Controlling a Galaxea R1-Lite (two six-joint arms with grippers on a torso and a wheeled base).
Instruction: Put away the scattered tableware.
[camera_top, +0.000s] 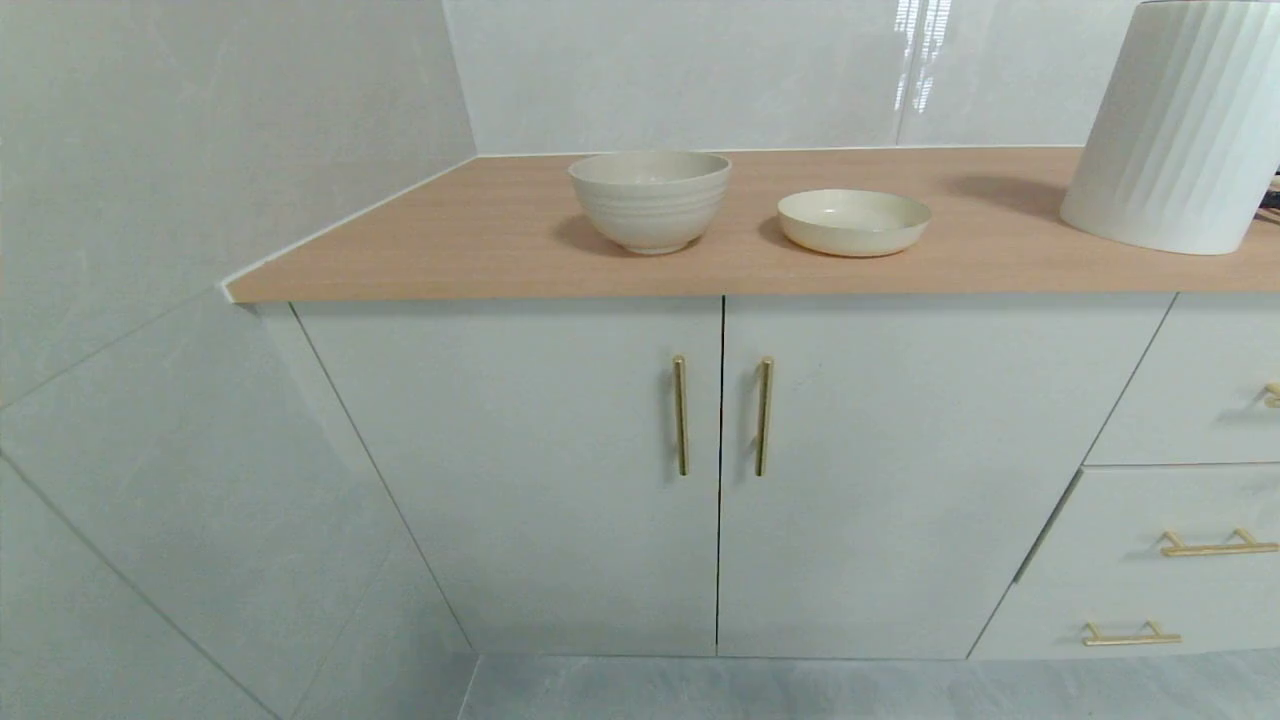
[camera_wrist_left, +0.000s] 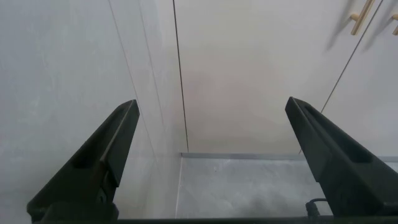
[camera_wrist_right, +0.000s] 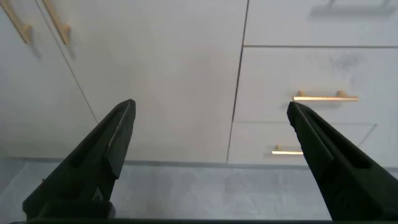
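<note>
A ribbed cream bowl (camera_top: 650, 198) stands on the wooden countertop (camera_top: 480, 240), left of a shallow cream dish (camera_top: 853, 220). Below them is a white cabinet with two closed doors and gold handles (camera_top: 680, 415). My left gripper (camera_wrist_left: 211, 112) is open, held low in front of the cabinet's left door near the floor. My right gripper (camera_wrist_right: 210, 112) is open too, low before the right door and the drawers (camera_wrist_right: 311, 93). Neither holds anything.
A tall white ribbed container (camera_top: 1180, 125) stands at the counter's right end. Drawers with gold handles (camera_top: 1215, 545) are right of the doors. A tiled wall (camera_top: 150, 300) closes the left side. Grey floor (camera_top: 800, 690) lies below.
</note>
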